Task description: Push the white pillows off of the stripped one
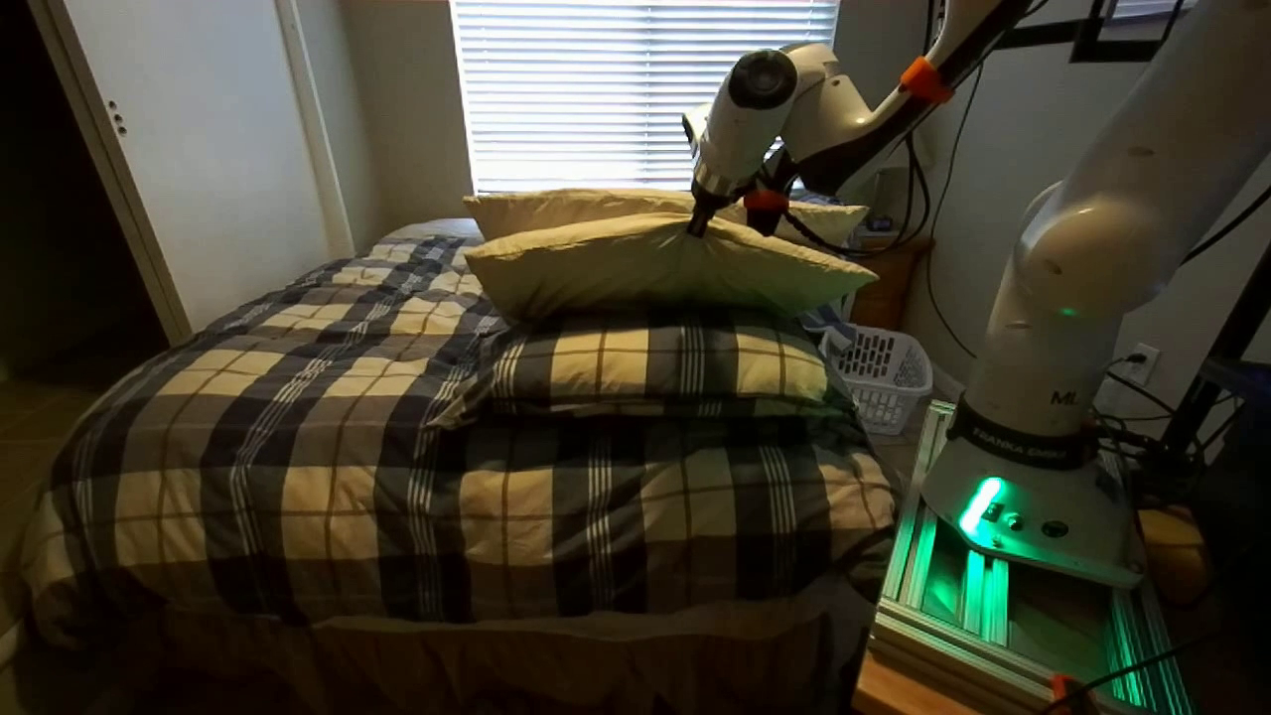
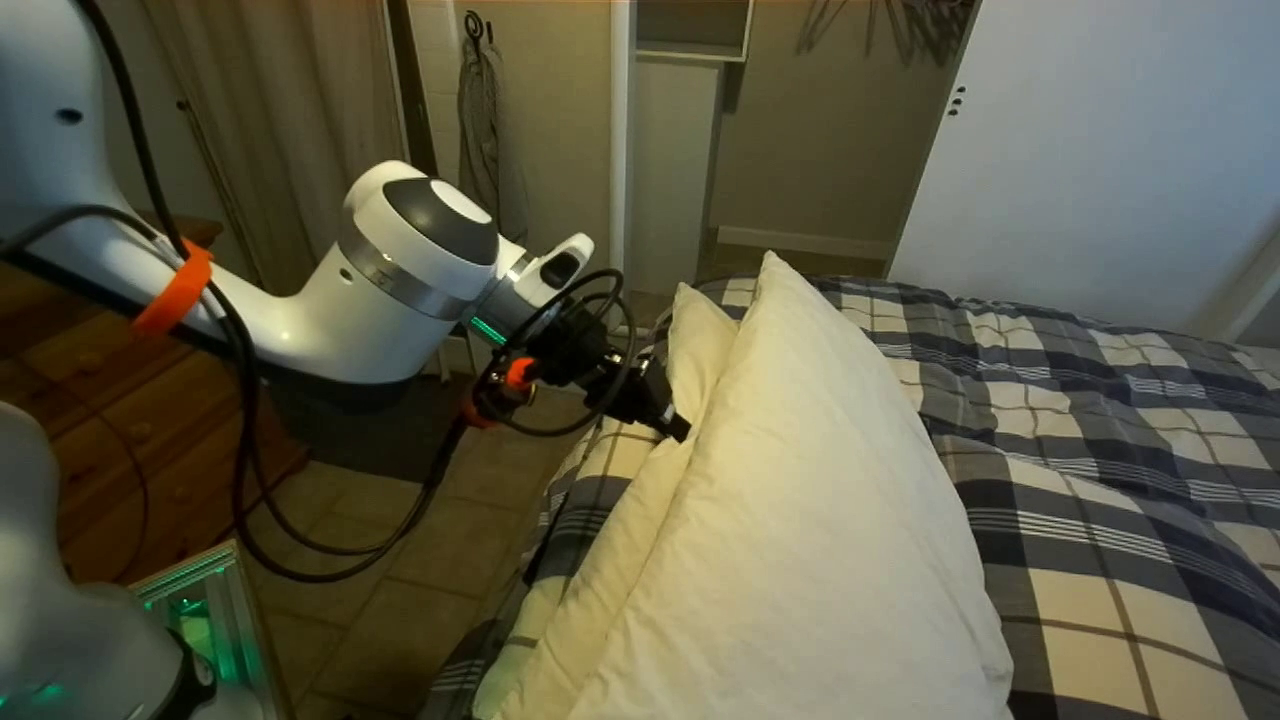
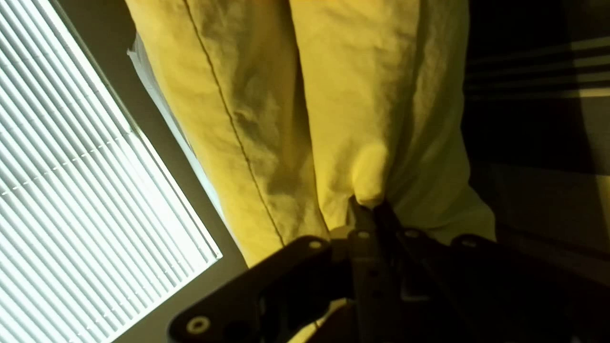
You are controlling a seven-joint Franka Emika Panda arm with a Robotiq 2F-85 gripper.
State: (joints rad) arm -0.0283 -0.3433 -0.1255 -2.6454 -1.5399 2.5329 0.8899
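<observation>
My jaws clenched on the upper edge of the front white pillow (image 1: 606, 263), which I see in an exterior view resting on the plaid pillow (image 1: 645, 362), the rear white pillow (image 1: 541, 210) pressed against its back, window blinds (image 1: 586, 99) behind.

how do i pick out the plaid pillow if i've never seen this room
In an exterior view, go from the big plaid bedspread up to the cream pillows. Directly under the front one, rising from the bedspread, lies the plaid pillow. Its navy and cream checks set it apart from the plain cream pillows, and its puffy, raised shape from the matching bedspread.
</observation>
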